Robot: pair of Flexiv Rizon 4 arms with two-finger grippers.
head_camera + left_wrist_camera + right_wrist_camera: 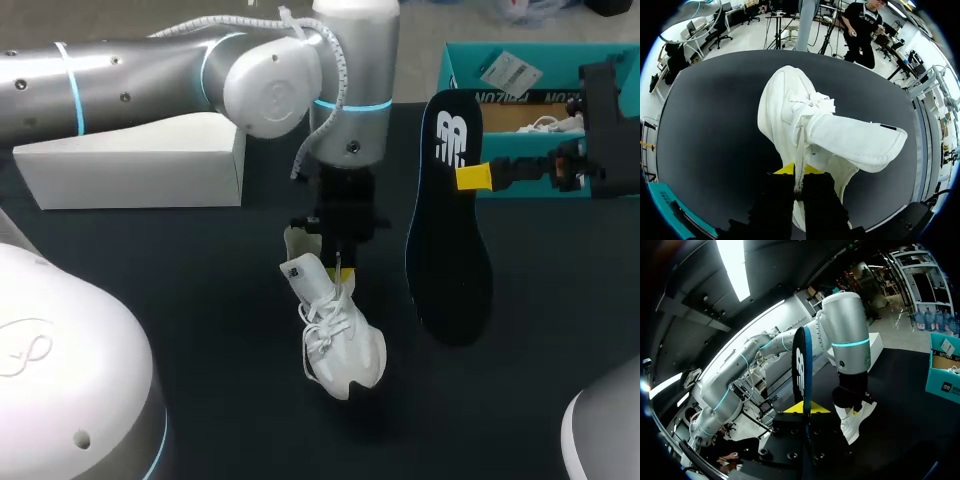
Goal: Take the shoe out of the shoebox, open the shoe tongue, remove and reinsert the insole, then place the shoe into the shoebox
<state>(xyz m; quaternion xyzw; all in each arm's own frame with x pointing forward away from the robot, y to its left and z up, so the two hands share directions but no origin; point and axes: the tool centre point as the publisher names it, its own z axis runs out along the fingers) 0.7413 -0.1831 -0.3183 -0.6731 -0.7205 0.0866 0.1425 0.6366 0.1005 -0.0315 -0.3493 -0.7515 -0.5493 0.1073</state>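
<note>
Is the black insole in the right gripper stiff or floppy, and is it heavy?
Probably thin and light: edge-on in the right wrist view, the insole looks like a narrow strip. Fairly stiff, I think: gripped at one edge by the right gripper, it stands upright without drooping. Pushed into the shoe, it may flex.

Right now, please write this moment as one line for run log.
left gripper: shut on shoe, toe hanging down | right gripper: shut on insole, upright, out of shoe | shoebox: open, beyond insole
</note>
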